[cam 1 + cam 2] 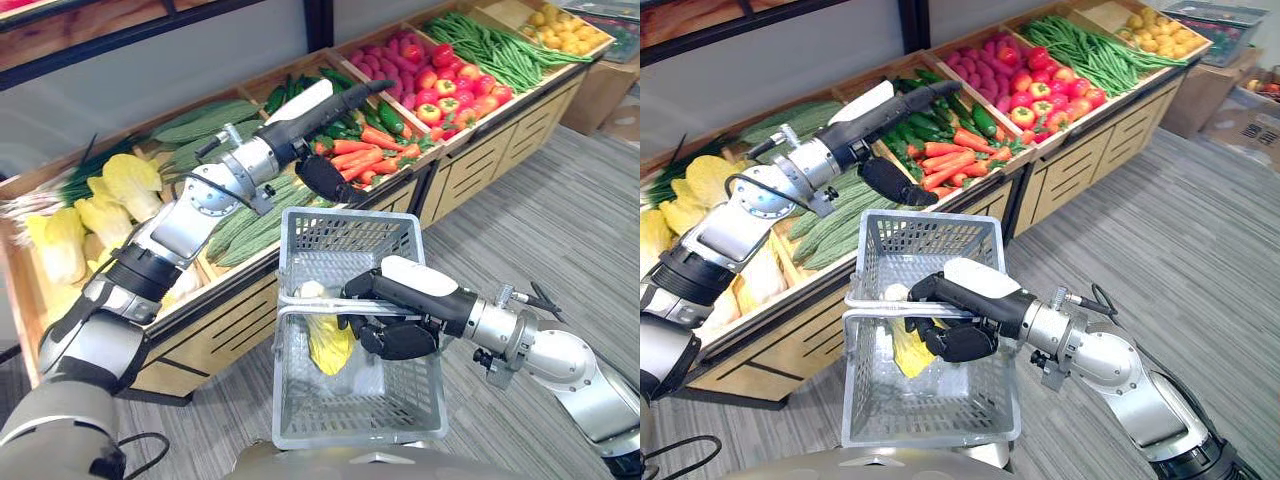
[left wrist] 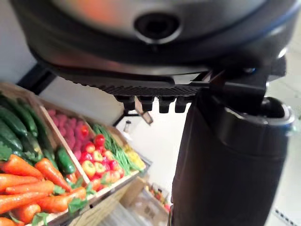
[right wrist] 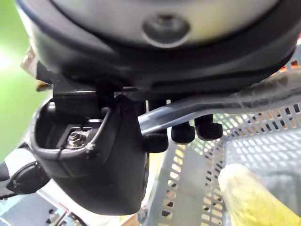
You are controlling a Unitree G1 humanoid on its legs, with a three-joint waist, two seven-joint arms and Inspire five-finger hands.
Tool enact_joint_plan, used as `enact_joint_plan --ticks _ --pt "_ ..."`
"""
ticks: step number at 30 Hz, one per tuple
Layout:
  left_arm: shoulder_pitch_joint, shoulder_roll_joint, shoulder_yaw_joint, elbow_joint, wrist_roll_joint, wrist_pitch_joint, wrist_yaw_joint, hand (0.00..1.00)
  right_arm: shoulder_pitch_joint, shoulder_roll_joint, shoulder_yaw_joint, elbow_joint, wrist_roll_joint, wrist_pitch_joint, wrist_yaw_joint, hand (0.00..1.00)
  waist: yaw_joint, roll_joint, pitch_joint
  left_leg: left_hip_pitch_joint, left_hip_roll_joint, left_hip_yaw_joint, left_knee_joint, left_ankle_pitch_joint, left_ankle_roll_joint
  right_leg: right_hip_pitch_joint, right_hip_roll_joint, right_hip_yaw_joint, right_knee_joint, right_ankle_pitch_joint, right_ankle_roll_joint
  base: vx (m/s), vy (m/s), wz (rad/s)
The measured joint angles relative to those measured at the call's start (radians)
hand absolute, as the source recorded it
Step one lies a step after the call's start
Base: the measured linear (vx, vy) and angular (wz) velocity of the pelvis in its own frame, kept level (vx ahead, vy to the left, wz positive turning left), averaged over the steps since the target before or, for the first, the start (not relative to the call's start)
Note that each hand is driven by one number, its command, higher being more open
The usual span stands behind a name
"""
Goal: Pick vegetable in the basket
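My right hand (image 1: 400,312) is shut on the grey handle (image 3: 211,106) of a perforated grey plastic basket (image 1: 345,226) and holds it in front of the produce stand. A yellow leafy vegetable (image 1: 328,342) lies inside the basket, also seen past the fingers in the right wrist view (image 3: 249,197). My left hand (image 1: 330,115) reaches out over the carrot bin with fingers straight and thumb hanging down, open and holding nothing. Orange carrots (image 1: 360,158) lie just beneath it, and they show in the left wrist view (image 2: 28,188).
The slanted wooden stand (image 1: 470,160) holds bins of yellow cabbages (image 1: 110,200), ridged green gourds (image 1: 250,225), dark cucumbers (image 1: 345,125), tomatoes (image 1: 450,100), green beans (image 1: 495,50) and yellow fruit (image 1: 560,30). Grey plank floor (image 1: 560,230) lies open to the right.
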Motion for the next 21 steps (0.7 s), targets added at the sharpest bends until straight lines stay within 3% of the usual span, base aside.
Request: enact_joint_plan --ticks 7,15,19,21 --pt "0.271 -0.001 0.28 -0.082 -0.145 -0.001 0.058 1.0 0.06 0.038 -0.036 0.025 0.0 0.0 -0.003 0.0 0.033 -0.024 -0.023 0.018 -0.029 -0.038 -0.1 0.072 -0.004 0.013 -0.008 -0.047 -0.01 -0.001 -0.004 -0.01 -0.039 0.21" --pt "0.596 -0.008 0.555 -0.149 -0.18 0.0 0.104 1.0 0.203 0.136 -0.191 0.119 0.0 -0.001 -0.034 0.0 0.062 -0.056 -0.086 0.053 -0.081 -0.126 -0.326 0.212 -0.009 0.043 -0.029 -0.169 -0.055 -0.001 -0.025 0.01 -0.043 0.42" --pt "0.704 -0.105 0.702 -0.154 -0.182 0.0 0.136 1.0 0.235 0.184 -0.26 0.17 -0.024 0.008 -0.043 0.0 0.078 -0.057 -0.095 0.091 -0.098 -0.174 -0.455 0.288 -0.008 0.066 -0.031 -0.231 -0.07 -0.006 -0.033 0.01 -0.016 0.37" --pt "0.763 -0.166 0.768 -0.155 -0.186 0.0 0.159 1.0 0.238 0.202 -0.271 0.189 -0.026 0.017 -0.053 0.0 0.08 -0.057 -0.095 0.09 -0.102 -0.191 -0.454 0.289 -0.006 0.073 -0.036 -0.245 -0.071 -0.007 -0.035 0.01 -0.001 0.23"
